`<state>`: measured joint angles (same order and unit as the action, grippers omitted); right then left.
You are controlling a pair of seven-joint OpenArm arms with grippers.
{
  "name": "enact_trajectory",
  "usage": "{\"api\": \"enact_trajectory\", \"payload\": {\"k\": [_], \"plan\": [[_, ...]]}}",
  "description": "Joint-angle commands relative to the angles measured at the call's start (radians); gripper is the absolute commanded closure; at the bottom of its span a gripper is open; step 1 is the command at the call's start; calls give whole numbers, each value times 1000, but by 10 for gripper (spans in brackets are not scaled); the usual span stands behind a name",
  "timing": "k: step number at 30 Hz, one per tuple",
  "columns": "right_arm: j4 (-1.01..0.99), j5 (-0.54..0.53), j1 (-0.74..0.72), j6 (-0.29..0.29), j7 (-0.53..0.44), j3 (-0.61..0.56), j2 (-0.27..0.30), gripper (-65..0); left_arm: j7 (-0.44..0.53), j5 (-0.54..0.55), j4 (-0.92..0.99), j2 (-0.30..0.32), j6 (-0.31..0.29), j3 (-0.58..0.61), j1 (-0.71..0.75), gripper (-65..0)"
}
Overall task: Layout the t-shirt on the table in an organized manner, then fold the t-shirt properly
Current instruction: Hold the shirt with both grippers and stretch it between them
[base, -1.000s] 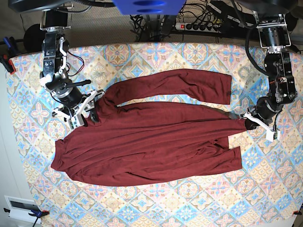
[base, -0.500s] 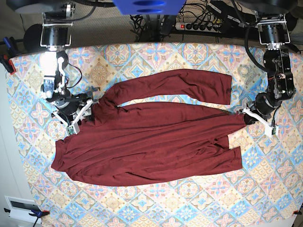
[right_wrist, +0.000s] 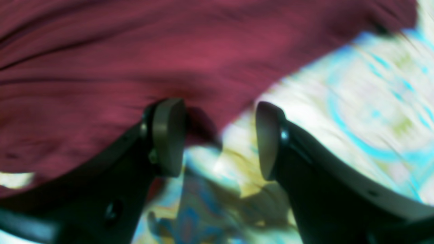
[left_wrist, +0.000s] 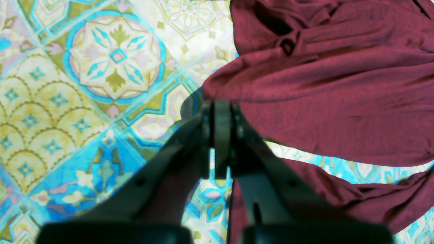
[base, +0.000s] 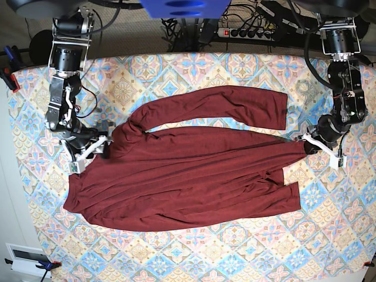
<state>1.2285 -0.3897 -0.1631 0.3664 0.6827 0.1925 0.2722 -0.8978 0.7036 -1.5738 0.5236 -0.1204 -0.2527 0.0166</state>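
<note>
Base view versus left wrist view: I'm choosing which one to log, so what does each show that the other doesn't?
Only the base view shows the whole t-shirt spread out, both sleeves, the right end effector open beside its edge, and the power strip at the corner of the table. Only the left wrist view shows the left end effector close up, its jaws shut on the edge of the shirt, and the fine wrinkles. Both show maroon fabric on the patterned cloth.
</note>
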Motion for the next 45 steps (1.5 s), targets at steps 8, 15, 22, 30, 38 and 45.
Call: {"api": "enact_trajectory", "payload": {"k": [8,15,22,30,38,45], "plan": [[27,-13,4,10,-18,19,-6,-320,87,-88,-14,53,0,-12,-17,0],[18,-13,1,10,-18,20,-46,-320,88,-126,-14,48,0,-12,-17,0],[-43,-13,0,12,-18,15,-49,-320,88,-126,-14,51,0,-12,-17,0],[-129,-13,-60,12,-50,22,-49,-121,88,-126,-14,51,0,-12,-16,0],[40,-13,-2,12,-25,201,-47,0,88,-126,-14,50,0,-12,-19,0],[124,-13,60,13,-19,264,-38,0,88,-123,51,2,0,-4,-22,0]]}}
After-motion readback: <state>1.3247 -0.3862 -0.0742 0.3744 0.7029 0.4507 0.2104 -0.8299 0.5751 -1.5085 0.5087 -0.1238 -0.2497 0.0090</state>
